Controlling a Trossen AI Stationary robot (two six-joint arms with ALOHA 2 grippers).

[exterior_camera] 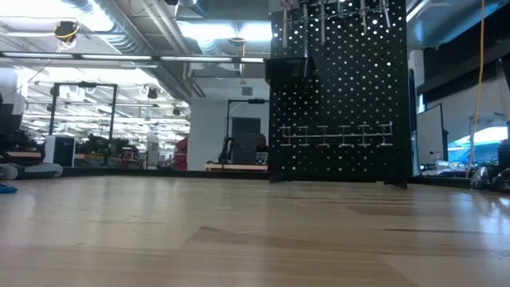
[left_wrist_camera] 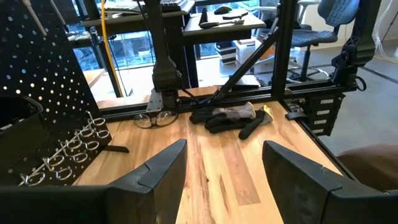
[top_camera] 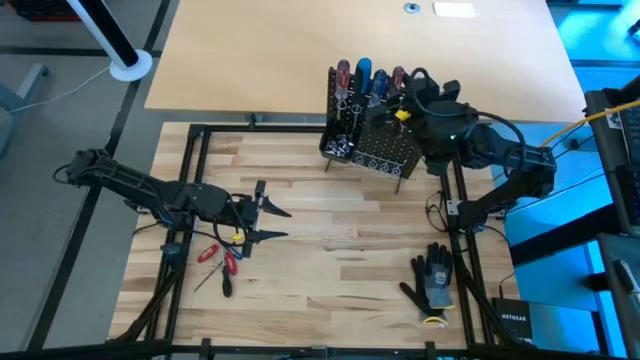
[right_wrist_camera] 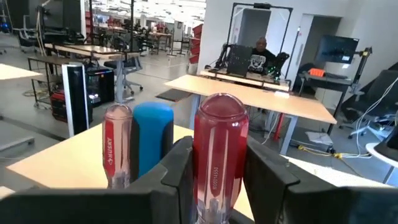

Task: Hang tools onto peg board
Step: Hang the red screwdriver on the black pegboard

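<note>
The black peg board (top_camera: 372,135) stands upright at the table's far side, and its ring holders (exterior_camera: 335,135) show in the low view. Several screwdrivers with red and blue handles stand in its top row. My right gripper (right_wrist_camera: 217,180) is at that row, part open around a red clear-handled screwdriver (right_wrist_camera: 221,149); a blue handle (right_wrist_camera: 152,137) and a red-and-clear handle (right_wrist_camera: 117,146) stand beside it. My left gripper (top_camera: 272,224) hovers open over the table's left part. Loose red-handled tools (top_camera: 222,258) lie on the tabletop near it. My right gripper has the red screwdriver's handle (right_wrist_camera: 221,186) between its two fingers (right_wrist_camera: 180,177), low on the handle. The fingers come roughly level and lie across it. The handle stands upright with its rounded top above the fingers; its shaft and lower end are hidden by the gripper.
A black-and-grey glove (top_camera: 432,280) lies on the table's near right part. A tan desk (top_camera: 350,40) lies beyond the peg board. Black frame rails (top_camera: 190,200) run along the table's left and right sides. A person sits at a far desk (right_wrist_camera: 261,53).
</note>
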